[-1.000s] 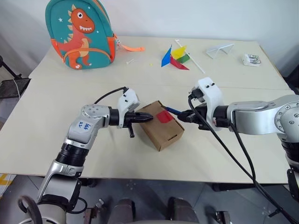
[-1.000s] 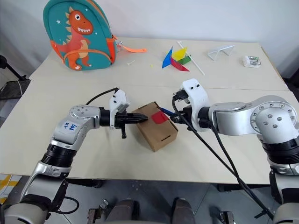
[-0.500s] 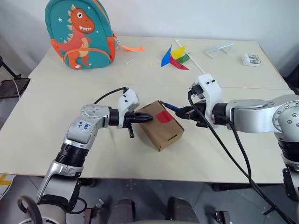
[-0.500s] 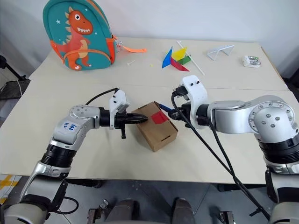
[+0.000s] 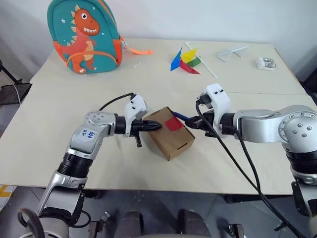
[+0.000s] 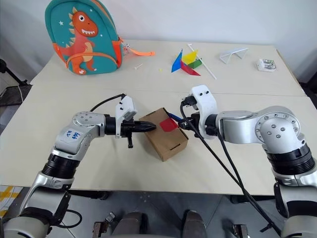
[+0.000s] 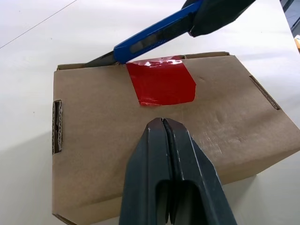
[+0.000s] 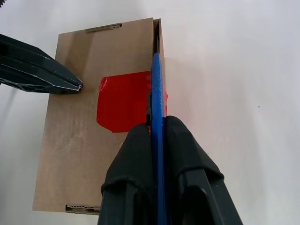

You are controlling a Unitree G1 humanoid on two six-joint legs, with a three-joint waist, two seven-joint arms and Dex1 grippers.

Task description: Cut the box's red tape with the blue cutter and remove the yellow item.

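Observation:
The brown cardboard box [image 5: 171,138] lies closed on the table between my two grippers, with the red tape [image 5: 174,124] across its top edge. My left gripper [image 5: 159,126] is shut, and its tip presses on the box top just short of the tape [image 7: 161,83]. My right gripper [image 5: 194,122] is shut on the blue cutter [image 5: 181,117]. The cutter's blade [image 8: 156,89] lies along the box's flap seam, beside the tape [image 8: 123,101]. The yellow item is hidden.
A teal dinosaur backpack [image 5: 84,37] stands at the far left of the table. A multicoloured pinwheel [image 5: 186,60], a white folded wire stand [image 5: 233,52] and a small clear object [image 5: 266,63] lie along the far right. Black cables trail from both wrists.
The right wrist has shifted and rolled only slightly, and the cutter's tip stays at the box's taped edge. The left gripper and the box have kept still.

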